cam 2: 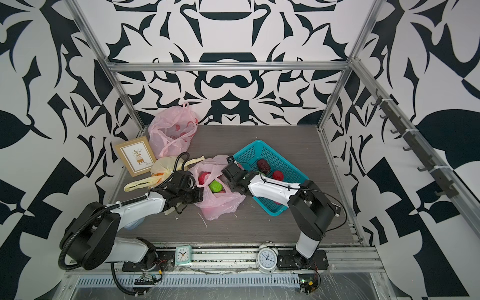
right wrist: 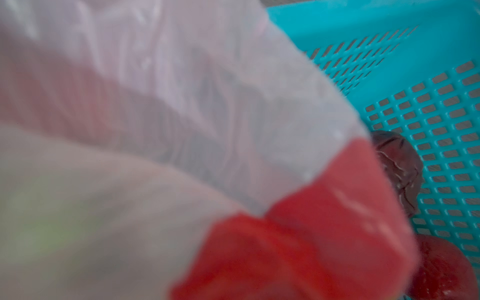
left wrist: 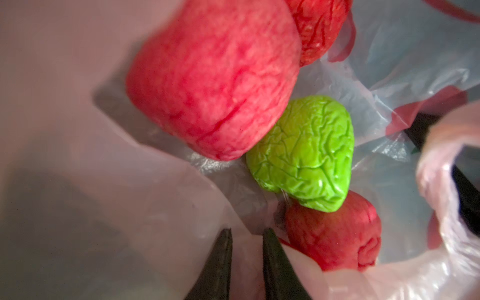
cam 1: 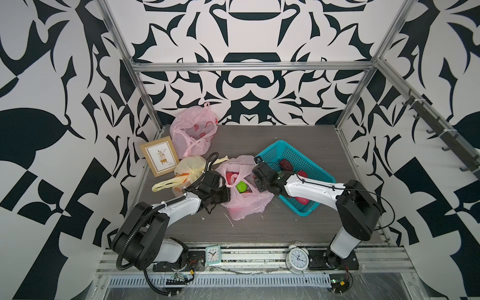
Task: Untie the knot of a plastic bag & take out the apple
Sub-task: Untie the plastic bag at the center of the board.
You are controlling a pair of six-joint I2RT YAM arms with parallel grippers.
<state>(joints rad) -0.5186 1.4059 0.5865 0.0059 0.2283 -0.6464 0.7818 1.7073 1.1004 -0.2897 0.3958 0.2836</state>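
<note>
A: What is shown in both top views?
B: A pink translucent plastic bag (cam 1: 246, 207) is seen lying open in the middle of the grey wood-grain desk (cam 1: 259, 137). A green wrinkled apple (cam 1: 241, 186) is lodged inside it. The left hand (cam 1: 230, 193) is set at the bag's left rim. The right hand (cam 1: 255, 183) is set at its right rim, just beside a teal perforated plastic basket (cam 1: 268, 149).
A: And from the left wrist?
B: The left hand's fingers (left wrist: 220, 259) are narrowly parted, with bag film pinched between them. The apple is wedged among red wrinkled fruits (left wrist: 213, 85).
A: The right wrist?
B: Mostly blurred bag film is seen, with the basket beyond. How far the right hand is opened cannot be told.
</note>
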